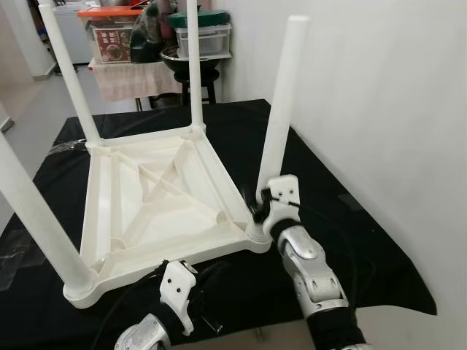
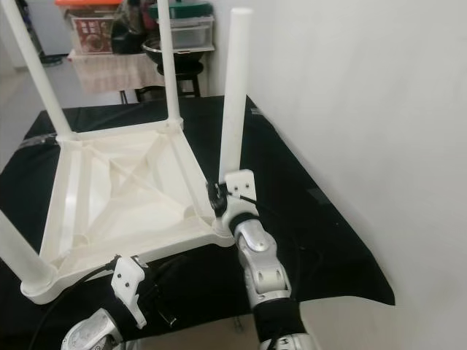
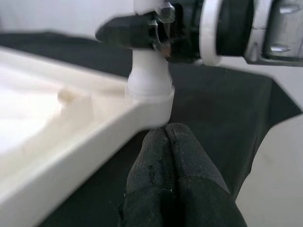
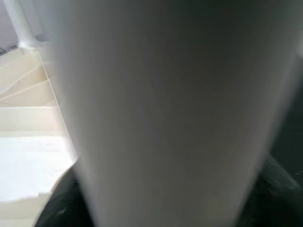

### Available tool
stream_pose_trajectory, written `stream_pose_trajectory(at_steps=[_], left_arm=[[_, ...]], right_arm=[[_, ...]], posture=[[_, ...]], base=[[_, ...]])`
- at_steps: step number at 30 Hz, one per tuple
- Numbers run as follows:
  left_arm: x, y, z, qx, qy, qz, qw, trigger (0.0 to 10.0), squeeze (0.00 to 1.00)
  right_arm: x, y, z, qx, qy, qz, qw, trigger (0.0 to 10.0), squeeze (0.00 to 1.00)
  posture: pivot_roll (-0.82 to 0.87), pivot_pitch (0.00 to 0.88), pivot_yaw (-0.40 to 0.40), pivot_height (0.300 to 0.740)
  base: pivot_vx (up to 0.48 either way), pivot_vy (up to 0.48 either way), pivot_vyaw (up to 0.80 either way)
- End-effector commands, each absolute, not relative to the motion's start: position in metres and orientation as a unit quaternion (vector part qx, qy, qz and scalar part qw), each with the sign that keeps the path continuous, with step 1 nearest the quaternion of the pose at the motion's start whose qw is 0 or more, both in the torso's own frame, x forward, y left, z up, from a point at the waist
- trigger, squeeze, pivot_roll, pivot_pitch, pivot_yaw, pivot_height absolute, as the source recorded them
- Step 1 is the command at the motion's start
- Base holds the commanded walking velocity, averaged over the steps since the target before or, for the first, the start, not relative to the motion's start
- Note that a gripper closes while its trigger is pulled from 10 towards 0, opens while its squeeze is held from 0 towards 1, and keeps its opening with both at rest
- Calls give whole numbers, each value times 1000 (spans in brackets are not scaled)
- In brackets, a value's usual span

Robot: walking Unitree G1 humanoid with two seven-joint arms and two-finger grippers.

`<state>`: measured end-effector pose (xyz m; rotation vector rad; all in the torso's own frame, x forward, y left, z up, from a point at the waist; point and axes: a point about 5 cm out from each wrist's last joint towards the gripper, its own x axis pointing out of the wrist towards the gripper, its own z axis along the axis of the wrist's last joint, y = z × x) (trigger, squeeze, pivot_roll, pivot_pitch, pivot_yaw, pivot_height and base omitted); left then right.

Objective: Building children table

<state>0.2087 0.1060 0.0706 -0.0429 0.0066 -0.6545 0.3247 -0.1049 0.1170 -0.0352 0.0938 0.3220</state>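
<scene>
The white children's table (image 1: 157, 200) lies upside down on a surface draped in black cloth (image 1: 350, 240), four legs pointing up. The right claw (image 1: 260, 208) grips the near-right leg (image 1: 281, 102) just above its socket, forearm angled up from below. The left claw (image 3: 173, 182) — fingers pressed shut, holding nothing — hovers low beside that same corner. Beyond the table's far edge stand storage bins (image 1: 117, 29) and a stool (image 1: 197, 76); a white wall (image 1: 394, 95) stands close to the table's right side.

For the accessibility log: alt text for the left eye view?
The right gripper clasps the base of a white leg standing in a corner of the upturned white table top on a black cloth; the left gripper rests nearby, shut.
</scene>
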Motion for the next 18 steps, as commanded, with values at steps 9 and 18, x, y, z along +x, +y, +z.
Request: stream_pose_trajectory(at_steps=[9, 18], left_arm=[[211, 106, 68, -23, 11, -320, 947, 10000, 0], [212, 106, 67, -23, 12, -320, 947, 10000, 0]], right_arm=[[345, -114, 165, -149, -4, 407, 901, 10000, 0], [356, -126, 171, -142, 42, 523, 839, 10000, 0]], posture=[[32, 0, -15, 740], [45, 0, -14, 740]], base=[[0, 0, 0], [0, 0, 0]])
